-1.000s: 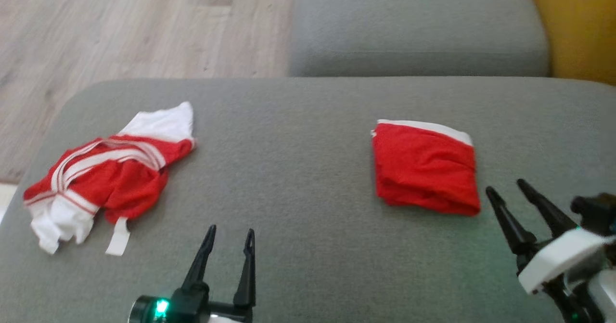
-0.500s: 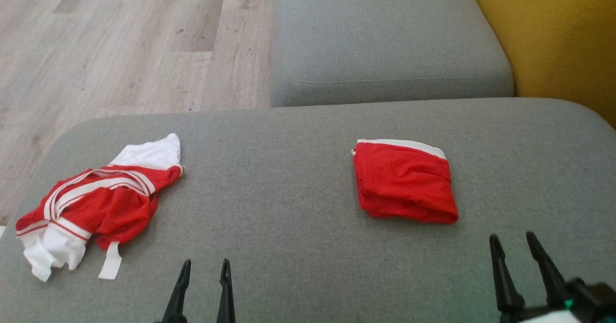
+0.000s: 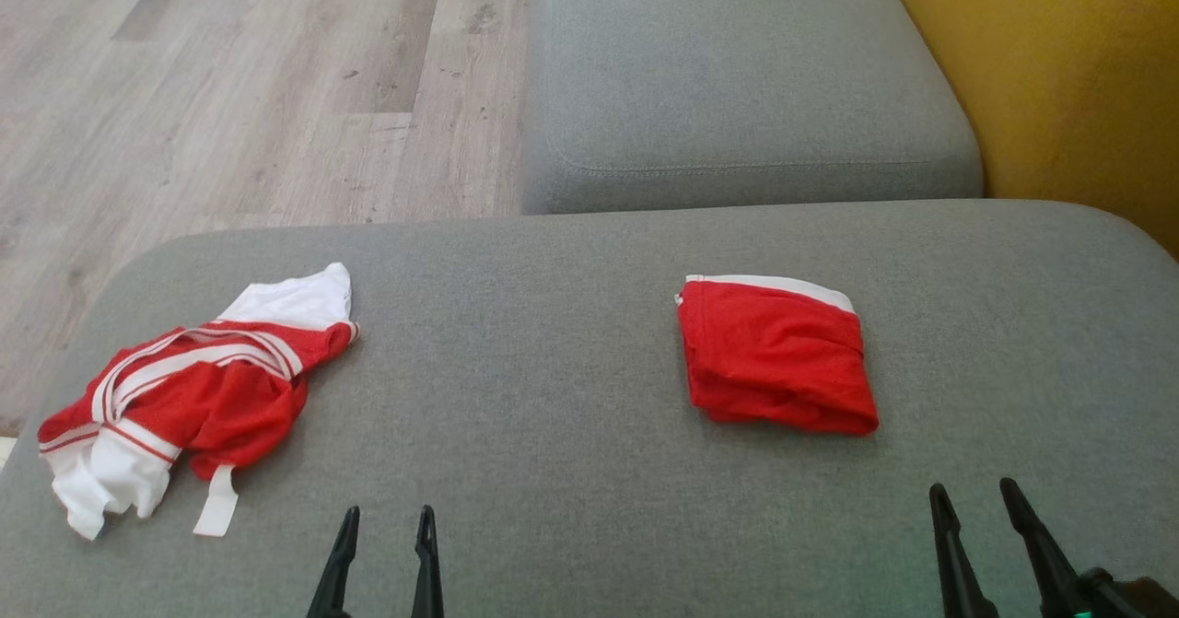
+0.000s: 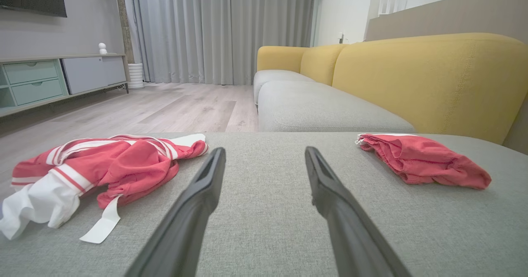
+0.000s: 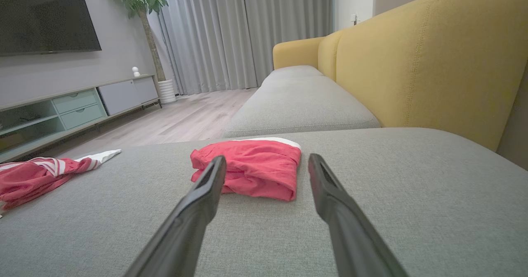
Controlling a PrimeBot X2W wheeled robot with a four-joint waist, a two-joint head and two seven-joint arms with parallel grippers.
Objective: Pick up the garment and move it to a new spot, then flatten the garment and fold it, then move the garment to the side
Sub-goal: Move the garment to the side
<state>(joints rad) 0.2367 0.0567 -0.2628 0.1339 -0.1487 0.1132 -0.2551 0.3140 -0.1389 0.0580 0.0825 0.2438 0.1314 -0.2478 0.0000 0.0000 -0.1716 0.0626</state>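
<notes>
On the grey cushion (image 3: 553, 397), head view: crumpled garment (image 3: 193, 388) far left, folded garment (image 3: 774, 360) right; left pincer (image 3: 388, 518) and right pincer (image 3: 974, 494) wide, empty. Left wrist: the loose strap (image 4: 103, 223) could snag. Right wrist: a careless advance could rumple the folded garment.

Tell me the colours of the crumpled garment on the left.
The garment is red with white panels and striped trim; head view shows it best.

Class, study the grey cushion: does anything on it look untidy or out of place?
The red-and-white garment at the left of the cushion lies crumpled, its white strap trailing loose, while the red garment to the right sits neatly folded. Nothing spilled or damaged.
</notes>
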